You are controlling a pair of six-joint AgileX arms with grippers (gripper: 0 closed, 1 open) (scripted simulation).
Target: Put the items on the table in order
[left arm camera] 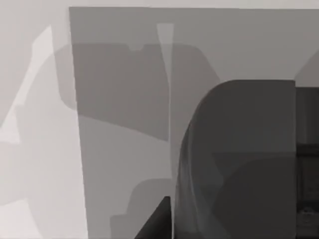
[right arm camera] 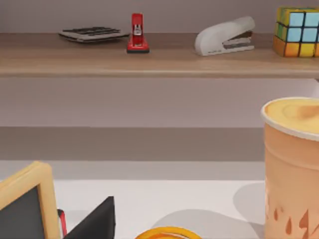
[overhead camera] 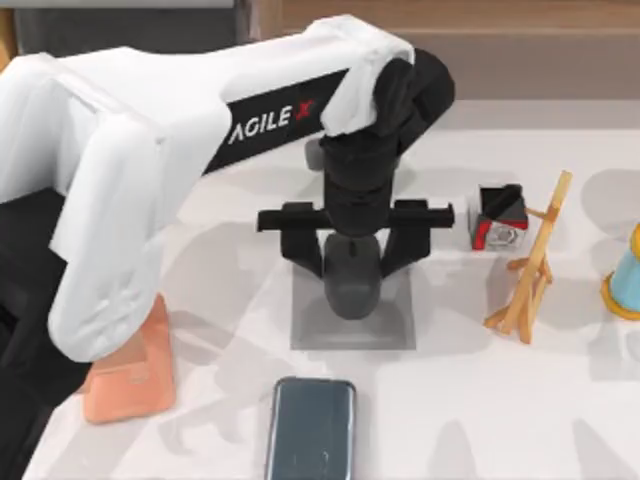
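Left gripper (overhead camera: 352, 262) closed around mouse (overhead camera: 352, 285) over grey mat (overhead camera: 392, 332); next, release there, then fetch phone (overhead camera: 310, 428).

You had a white worktop (overhead camera: 560, 400) crossed by soft grey shadows, with light falling from above. Behind its far edge ran a wooden shelf (right arm camera: 149, 62) against a pale mauve wall (right arm camera: 149, 99). On the shelf sat a dark calculator (right arm camera: 93, 34), a red stapler (right arm camera: 137, 35), a white stapler (right arm camera: 224, 37) and a coloured puzzle cube (right arm camera: 298, 31).
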